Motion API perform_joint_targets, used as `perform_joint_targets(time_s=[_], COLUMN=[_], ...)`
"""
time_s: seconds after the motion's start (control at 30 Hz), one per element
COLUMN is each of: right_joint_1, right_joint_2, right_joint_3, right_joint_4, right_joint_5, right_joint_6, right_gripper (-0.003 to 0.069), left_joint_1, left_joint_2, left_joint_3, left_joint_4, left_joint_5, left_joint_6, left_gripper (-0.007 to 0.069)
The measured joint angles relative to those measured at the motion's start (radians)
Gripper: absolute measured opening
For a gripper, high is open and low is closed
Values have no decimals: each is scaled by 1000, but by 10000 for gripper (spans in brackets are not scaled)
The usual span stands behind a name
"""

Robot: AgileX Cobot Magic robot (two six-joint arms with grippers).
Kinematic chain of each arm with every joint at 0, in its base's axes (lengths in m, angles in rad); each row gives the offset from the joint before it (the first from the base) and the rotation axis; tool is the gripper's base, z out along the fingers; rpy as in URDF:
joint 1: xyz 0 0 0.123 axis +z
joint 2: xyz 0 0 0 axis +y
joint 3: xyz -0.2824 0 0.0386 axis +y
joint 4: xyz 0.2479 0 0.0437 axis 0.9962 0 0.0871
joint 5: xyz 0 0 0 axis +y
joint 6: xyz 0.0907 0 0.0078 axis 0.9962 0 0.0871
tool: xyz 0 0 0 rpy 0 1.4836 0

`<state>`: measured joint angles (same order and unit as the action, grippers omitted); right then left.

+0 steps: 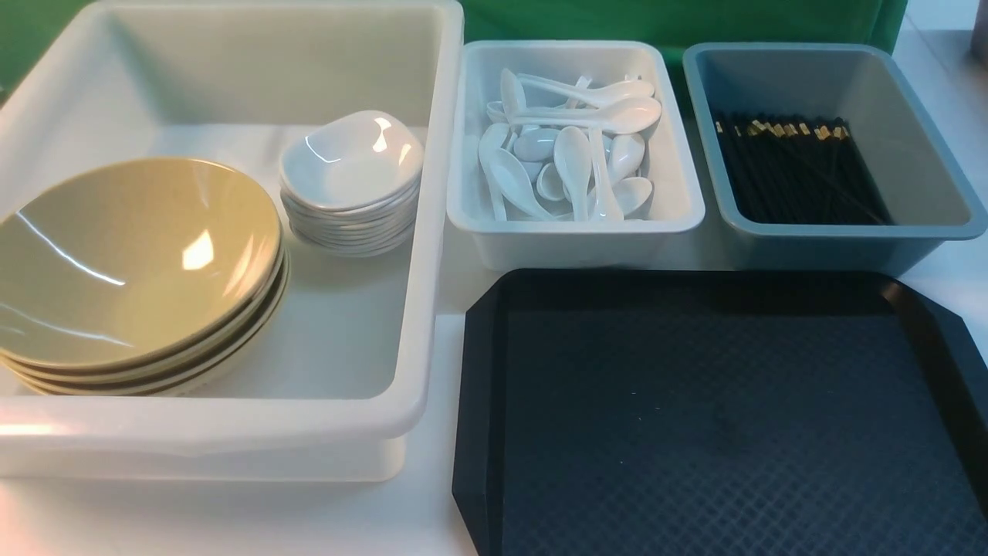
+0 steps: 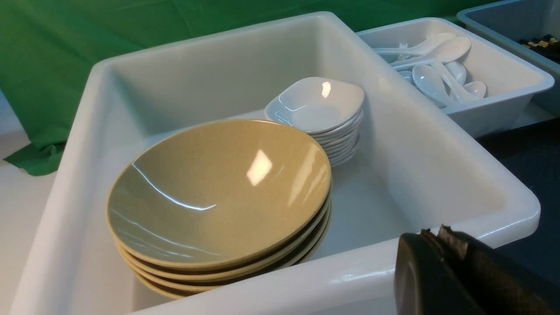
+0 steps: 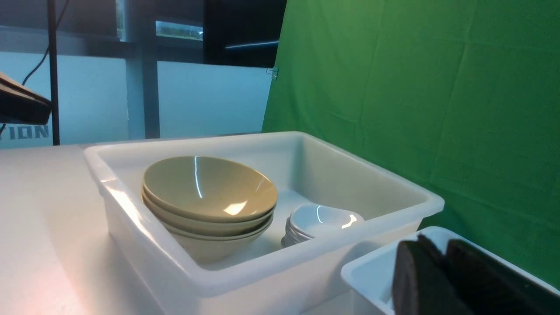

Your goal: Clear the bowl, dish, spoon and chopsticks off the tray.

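Note:
The black tray [image 1: 718, 417] lies at the front right with nothing on it. Several olive-tan bowls sit stacked in the white tub, and the top bowl [image 1: 131, 255] [image 2: 218, 192] [image 3: 210, 188] is upright. Beside them stands a stack of small white dishes, the top dish [image 1: 351, 158] [image 2: 317, 103] [image 3: 323, 218] uppermost. White spoons [image 1: 571, 154] fill the small white bin. Black chopsticks [image 1: 795, 170] lie in the grey-blue bin. My left gripper [image 2: 435, 228] hangs shut and empty by the tub's near rim. My right gripper [image 3: 436, 238] is part open and holds nothing, over the small white bin.
The big white tub [image 1: 432, 232] takes up the left side. The small white bin [image 1: 579, 232] and the grey-blue bin [image 1: 849, 232] stand side by side behind the tray. A green cloth [image 3: 415, 87] hangs at the back. Neither arm shows in the front view.

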<state>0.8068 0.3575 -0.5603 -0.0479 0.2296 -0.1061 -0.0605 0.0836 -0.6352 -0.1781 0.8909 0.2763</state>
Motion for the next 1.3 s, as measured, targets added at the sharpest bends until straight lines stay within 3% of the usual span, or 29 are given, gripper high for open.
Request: perform_joint_targets(time_s=[0.7,0.8,0.93,1.07,1.2,1.3], right_joint_1=[0,0,0,-1,-50,-194], right_joint_2=[0,0,0,-2,-23,-57], right_joint_3=[0,0,0,11,45,81], right_joint_4=[0,0,0,-18,-69,-88], right_joint_5=[9,17,51,83,84,86], right_joint_6=[0,0,36,65,98,173], right_gripper=[131,117,42,32,31,31], left_joint_1=[0,0,0,0,0,0], left_joint_2=[0,0,0,0,0,0], left_joint_3=[0,0,0,0,0,0], left_joint_4=[0,0,0,0,0,0], left_joint_5=[0,0,0,0,1,2], left_joint_6=[0,0,0,0,0,0], left_gripper=[-10,-10,-10,-10,-10,-10])
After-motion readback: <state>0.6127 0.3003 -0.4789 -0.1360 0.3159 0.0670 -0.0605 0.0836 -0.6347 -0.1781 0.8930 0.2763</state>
